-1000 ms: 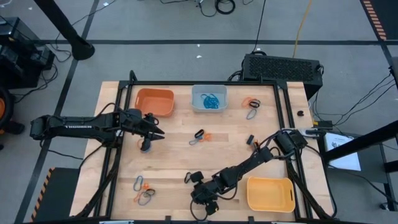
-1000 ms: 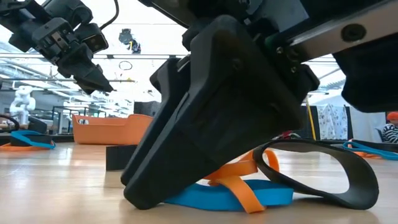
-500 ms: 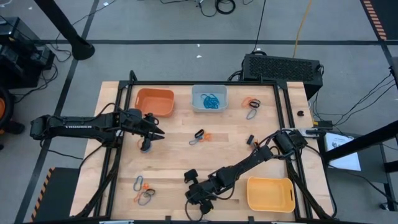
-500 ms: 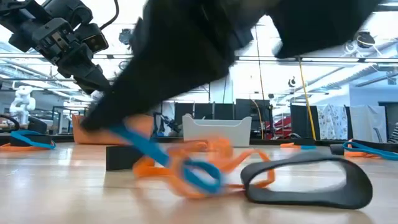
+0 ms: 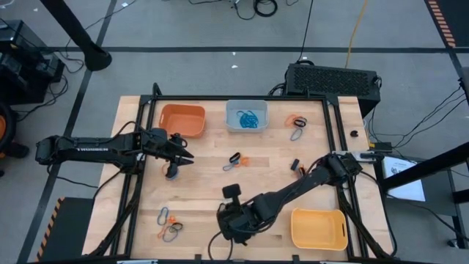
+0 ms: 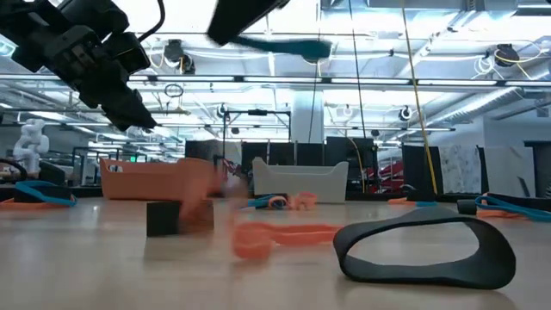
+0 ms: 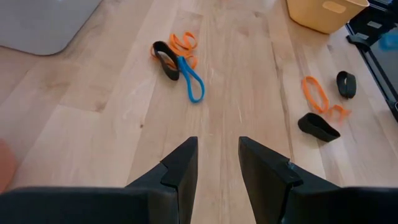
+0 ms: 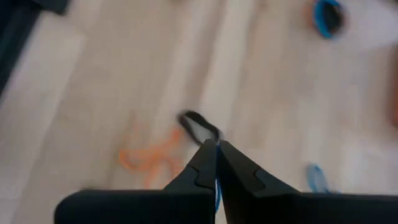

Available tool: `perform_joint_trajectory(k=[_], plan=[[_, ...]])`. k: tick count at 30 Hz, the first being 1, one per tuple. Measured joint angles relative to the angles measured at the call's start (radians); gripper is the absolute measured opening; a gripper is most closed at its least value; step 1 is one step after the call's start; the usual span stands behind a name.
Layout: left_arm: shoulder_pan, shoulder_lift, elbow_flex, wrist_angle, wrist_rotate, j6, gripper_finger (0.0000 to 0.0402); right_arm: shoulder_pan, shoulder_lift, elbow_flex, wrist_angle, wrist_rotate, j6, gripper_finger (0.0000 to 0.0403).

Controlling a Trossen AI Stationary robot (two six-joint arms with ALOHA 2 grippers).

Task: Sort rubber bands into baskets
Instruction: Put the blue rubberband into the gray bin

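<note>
Right tool (image 8: 216,149) clamped on thin blue rubber band (image 6: 297,45), lifted above wooden worktop (image 5: 271,169) near front edge, beside yellow plastic basket (image 5: 318,228); left tool (image 7: 216,155) parted, empty, hovering near orange plastic basket (image 5: 182,119); pale blue-grey basket (image 5: 246,116) held blue bands

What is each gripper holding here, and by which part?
The right gripper is shut on a blue rubber band, pinched at one end of its loop. The left gripper is open, holding nothing.
</note>
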Motion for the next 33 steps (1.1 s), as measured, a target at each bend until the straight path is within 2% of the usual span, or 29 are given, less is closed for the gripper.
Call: perform_joint_trajectory(k=[8,13,17,22,27,31,33], plan=[[0.0,0.0,0.0,0.0,0.0,0.0,0.0123,0.035,-0.001,0.055,-0.289,0.321,0.066,0.0],[0.0,0.0,0.0,-0.031,0.0,-0.046,0.0123,-0.042,-0.001,0.055,-0.492,0.331,0.054,0.0],[0.0,0.0,0.0,-0.095,0.0,-0.082,0.0123,-0.153,-0.009,0.055,-0.561,0.33,-0.008,0.0],[0.0,0.0,-0.001,-0.106,0.0,-0.106,0.0123,-0.355,-0.038,0.055,-0.469,0.311,-0.174,0.0],[0.0,0.0,-0.001,-0.088,-0.052,-0.106,0.0123,-0.597,-0.039,0.055,-0.393,0.164,-0.272,0.0],[0.0,0.0,-0.001,-0.089,-0.074,-0.106,0.0123,-0.775,-0.033,0.048,-0.334,0.032,-0.24,0.0],[0.0,0.0,-0.001,-0.089,-0.074,-0.106,0.0123,-0.84,-0.029,0.039,-0.319,0.004,-0.202,0.0]])
